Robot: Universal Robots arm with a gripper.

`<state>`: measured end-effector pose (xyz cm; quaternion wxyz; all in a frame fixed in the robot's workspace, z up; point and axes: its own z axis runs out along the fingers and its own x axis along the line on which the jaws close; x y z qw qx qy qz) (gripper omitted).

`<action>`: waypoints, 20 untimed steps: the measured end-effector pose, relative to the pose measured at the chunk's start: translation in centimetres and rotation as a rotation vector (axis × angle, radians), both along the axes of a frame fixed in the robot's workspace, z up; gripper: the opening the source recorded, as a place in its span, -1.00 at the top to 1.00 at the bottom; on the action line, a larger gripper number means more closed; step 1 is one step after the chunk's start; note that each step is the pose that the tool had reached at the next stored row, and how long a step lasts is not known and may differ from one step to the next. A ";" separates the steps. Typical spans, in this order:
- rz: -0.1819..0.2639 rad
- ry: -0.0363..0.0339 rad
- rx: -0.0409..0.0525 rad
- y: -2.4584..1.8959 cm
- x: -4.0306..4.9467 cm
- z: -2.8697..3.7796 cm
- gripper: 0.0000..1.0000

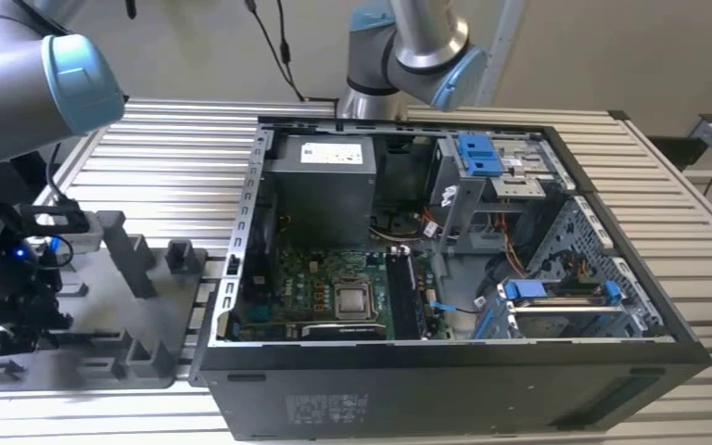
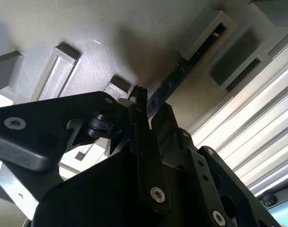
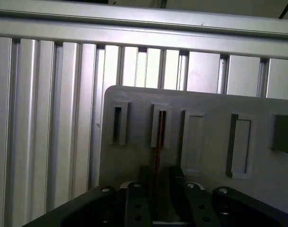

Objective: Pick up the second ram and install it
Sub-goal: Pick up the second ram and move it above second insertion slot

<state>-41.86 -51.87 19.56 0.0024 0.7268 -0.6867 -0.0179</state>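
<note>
Exterior view: The gripper (image 1: 12,320) hangs low over the grey fixture plate (image 1: 96,320), which lies on the slatted table (image 1: 146,130) just beside the open PC case (image 1: 455,389), on the exterior view's left. The ram cannot be made out here.

Second wrist view: The ram (image 2: 182,71) stands on edge in the plate. Its far end sits in a raised slot holder (image 2: 205,35). Its near end runs in between the fingers (image 2: 140,118) of the gripper (image 2: 151,104).

First wrist view: The ram (image 3: 159,142) shows as a thin edge running from the slot holder (image 3: 160,120) into the gripper (image 3: 159,172). One finger (image 3: 144,182) stands on each side of it. A small gap shows on both sides, so the jaws are set narrow, straddling the ram without clamping it. The ram remains seated in the plate (image 3: 134,156).
</note>
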 end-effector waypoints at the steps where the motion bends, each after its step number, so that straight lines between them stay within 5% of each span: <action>1: 0.000 0.0000 0.0000 0.00 0.00 0.00 0.40; 5: 0.000 0.0000 0.0000 0.00 0.00 -0.01 0.66; 20: 0.000 -0.0001 0.0001 0.00 0.00 -0.01 0.72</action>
